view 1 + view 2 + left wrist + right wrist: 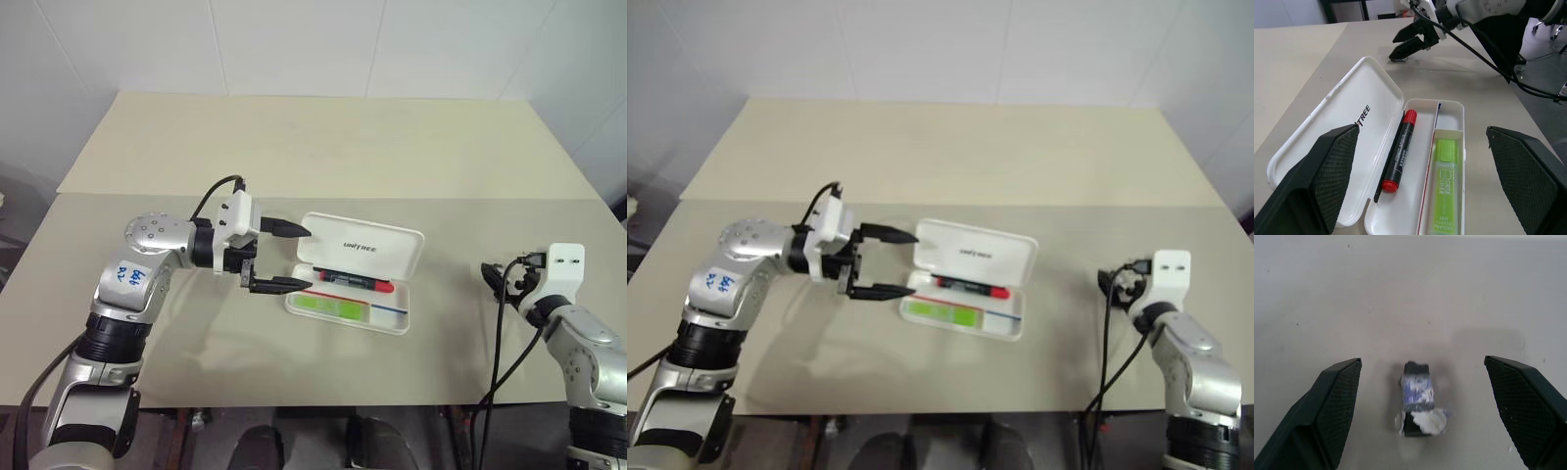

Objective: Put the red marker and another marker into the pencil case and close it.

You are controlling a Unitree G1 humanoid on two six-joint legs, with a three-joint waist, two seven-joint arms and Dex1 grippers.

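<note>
Pencil case (367, 245) sits mid-frame on the tan table (294, 147), lid swung up and back twd the top of the frame, tray lying flat below it. Both pens already inside: red marker (355, 281) lies lengthwise in the tray compartment nearest the hinge, lime-green marker (329, 306) in the compartment nearest the front edge, a thin divider betw them. Each is flat and below the rim as far as I can tell, so the lid should swing down w/o catching.

Left gripper (284, 257) is just left of the case, pointing sideways at it, jaws wide apart w/ nothing betw them; one finger level w/ the lid's left end, the other by the tray's left end. Not touching the case from what I see. Looks lined up that way to get at the lid from its short side, prob to tip it over.

Right gripper (1411, 41) is well apart at the right of the frame, jaws spread, empty, low over bare table. In its wrist view a small dark scrap w/ bluish-white marks (1417, 399) lies on the table betw the fingers; can't tell what it is.

My read: both pens loaded, right gripper about to pick up the scrap, closing still to come. Risk is the light case sliding when the lid gets pushed, since nothing's bracing the tray
</note>
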